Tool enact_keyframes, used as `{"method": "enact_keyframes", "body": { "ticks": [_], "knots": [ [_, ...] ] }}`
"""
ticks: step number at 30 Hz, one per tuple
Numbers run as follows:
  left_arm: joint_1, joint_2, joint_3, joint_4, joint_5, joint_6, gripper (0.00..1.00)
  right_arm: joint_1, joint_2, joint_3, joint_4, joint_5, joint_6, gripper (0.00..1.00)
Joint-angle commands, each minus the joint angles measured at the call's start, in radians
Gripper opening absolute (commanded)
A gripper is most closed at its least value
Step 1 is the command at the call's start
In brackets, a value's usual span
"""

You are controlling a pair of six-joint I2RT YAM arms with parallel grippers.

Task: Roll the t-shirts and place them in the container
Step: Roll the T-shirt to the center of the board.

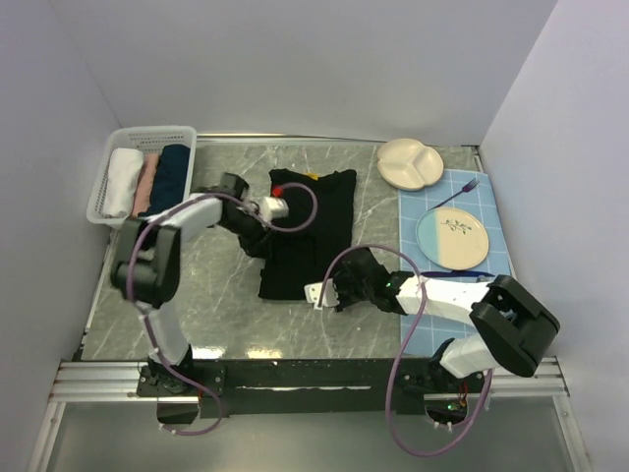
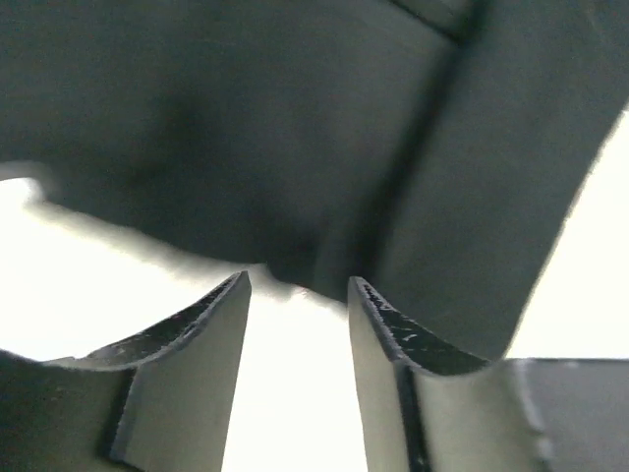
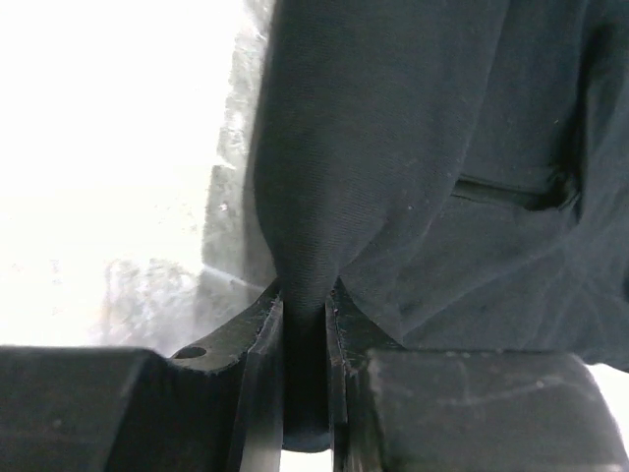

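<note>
Top external view: a black t-shirt (image 1: 314, 221) lies spread at the middle of the frame on the grey table (image 1: 216, 305), a little rumpled along its left edge. The left gripper (image 2: 295, 285) sits at that left edge with its jaws apart, the cloth reaching just to the fingertips but not clamped (the left wrist view is blurred, though the gap is plain). The right gripper (image 3: 305, 290) is at the shirt's lower right corner, its jaws pinched tight on a fold of the black cloth. In the upper left, a white basket (image 1: 147, 131) holds rolled shirts side by side: white (image 1: 121, 182), pink (image 1: 147, 185) and navy (image 1: 172, 177).
</note>
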Motion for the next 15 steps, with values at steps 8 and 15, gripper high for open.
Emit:
{"method": "enact_keyframes", "body": {
  "ticks": [8, 15],
  "knots": [
    [-0.168, -0.788, -0.617, 0.606, -0.272, -0.175, 0.65, -0.065, 0.032, 0.154, -0.304, -0.159, 0.142, 0.07],
    [-0.272, -0.979, -0.887, 0.745, -0.304, -0.051, 0.66, -0.142, 0.119, 0.265, -0.381, -0.231, 0.219, 0.07]
  ]
}}
